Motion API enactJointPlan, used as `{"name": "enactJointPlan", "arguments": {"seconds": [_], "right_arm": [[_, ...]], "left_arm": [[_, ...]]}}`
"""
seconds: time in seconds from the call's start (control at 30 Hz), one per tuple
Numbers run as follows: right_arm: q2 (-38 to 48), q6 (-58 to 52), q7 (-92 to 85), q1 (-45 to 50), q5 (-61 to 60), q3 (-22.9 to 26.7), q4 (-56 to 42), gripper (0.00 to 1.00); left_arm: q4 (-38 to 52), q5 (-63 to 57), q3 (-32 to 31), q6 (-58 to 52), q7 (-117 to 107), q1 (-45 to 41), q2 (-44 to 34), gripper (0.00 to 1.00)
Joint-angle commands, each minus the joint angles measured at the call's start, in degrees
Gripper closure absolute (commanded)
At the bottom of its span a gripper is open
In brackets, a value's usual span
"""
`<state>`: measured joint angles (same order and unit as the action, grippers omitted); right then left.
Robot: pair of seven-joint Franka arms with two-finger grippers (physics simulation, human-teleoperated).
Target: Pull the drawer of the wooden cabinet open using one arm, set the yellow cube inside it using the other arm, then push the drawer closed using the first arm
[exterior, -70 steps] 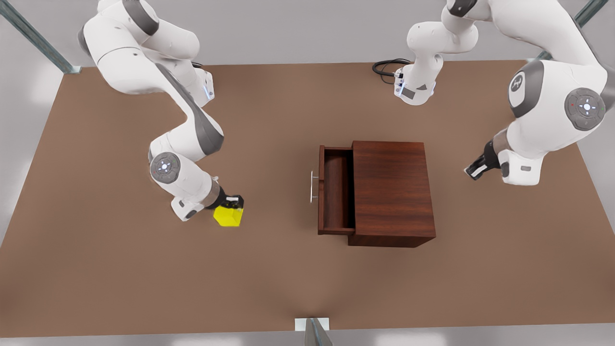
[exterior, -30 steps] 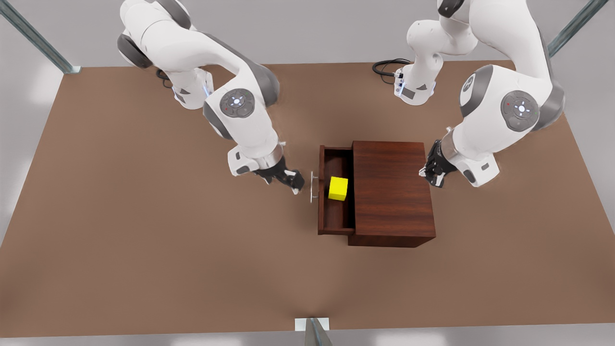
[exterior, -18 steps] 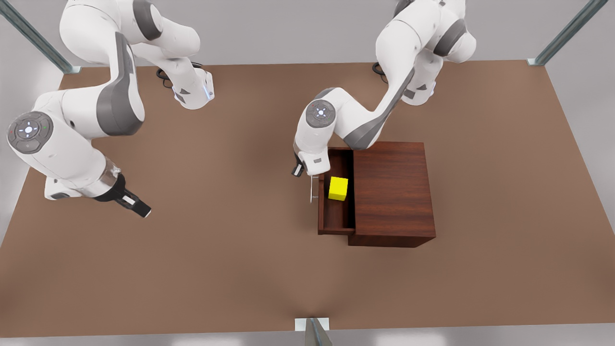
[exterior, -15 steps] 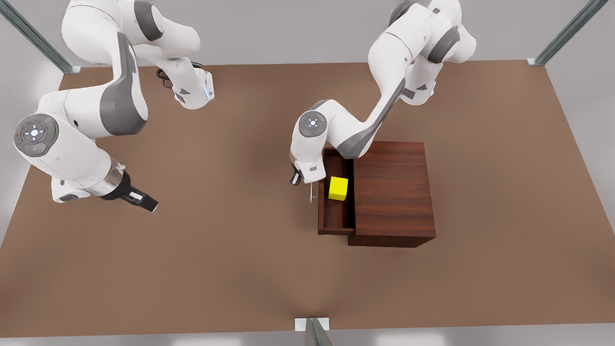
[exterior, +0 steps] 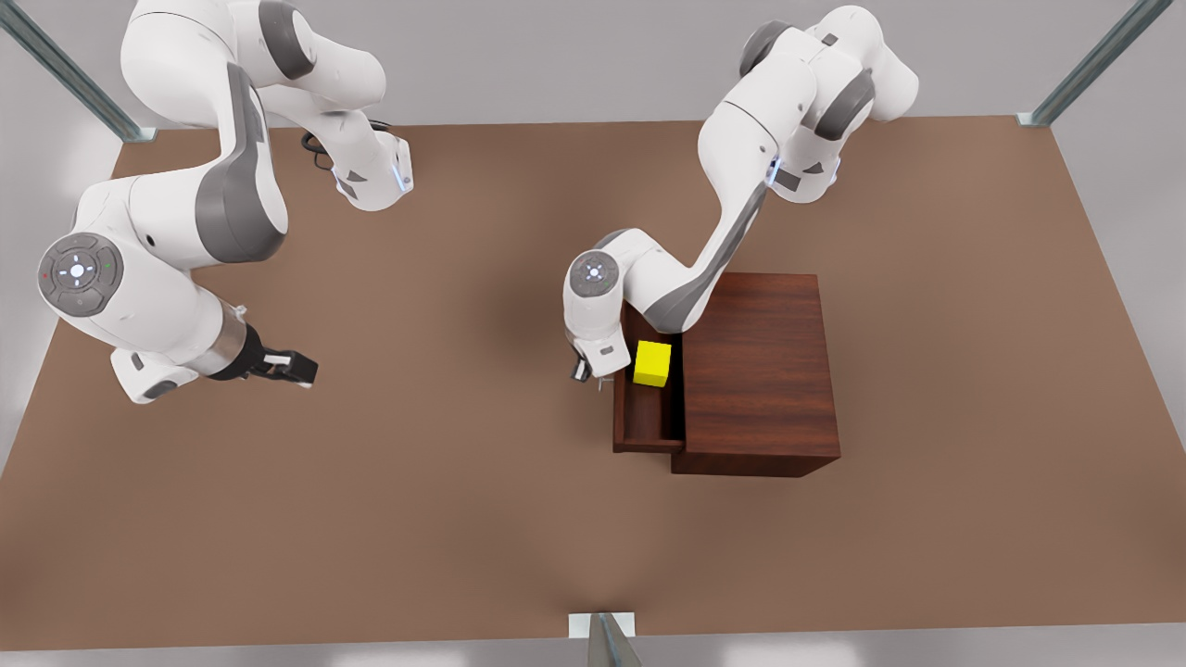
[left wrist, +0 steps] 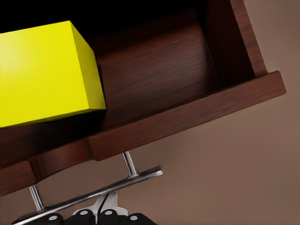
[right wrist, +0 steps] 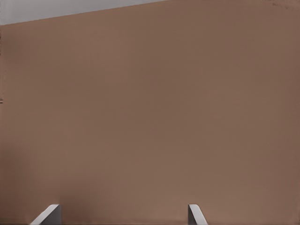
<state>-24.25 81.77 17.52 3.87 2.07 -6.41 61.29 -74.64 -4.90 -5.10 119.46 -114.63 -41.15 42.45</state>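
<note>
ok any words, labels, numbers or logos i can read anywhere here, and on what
None: there is no readable text in these views.
The yellow cube has plain faces, and the drawer and wooden cabinet show only wood grain.
The round joint caps on the arms carry small lights and marks, not letters.
The left gripper at the drawer's silver handle and the right gripper over the table bear no label.

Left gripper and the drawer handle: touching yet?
Cannot tell. In the left wrist view the left gripper sits right at the drawer handle, overlapping it; neither contact nor gap shows plainly.
</note>
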Motion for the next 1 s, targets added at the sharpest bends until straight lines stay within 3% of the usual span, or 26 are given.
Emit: {"name": "enactJointPlan", "arguments": {"seconds": [0.0,0.43,0.97], "right_arm": [[0.1,-0.4,-12.0,0.0,-0.1,0.0,0.0,0.00],[0.1,-0.3,-12.5,-0.2,-0.9,0.0,0.0,0.00],[0.0,-0.3,-12.9,-0.6,-0.9,0.1,0.1,0.00]], "left_arm": [[0.0,-0.1,0.0,-0.5,0.8,0.0,-0.1,0.79],[-0.9,0.2,0.0,-11.3,7.8,3.4,-2.4,0.79],[-4.3,0.4,-0.2,-13.4,16.7,7.8,-4.5,0.79]]}}
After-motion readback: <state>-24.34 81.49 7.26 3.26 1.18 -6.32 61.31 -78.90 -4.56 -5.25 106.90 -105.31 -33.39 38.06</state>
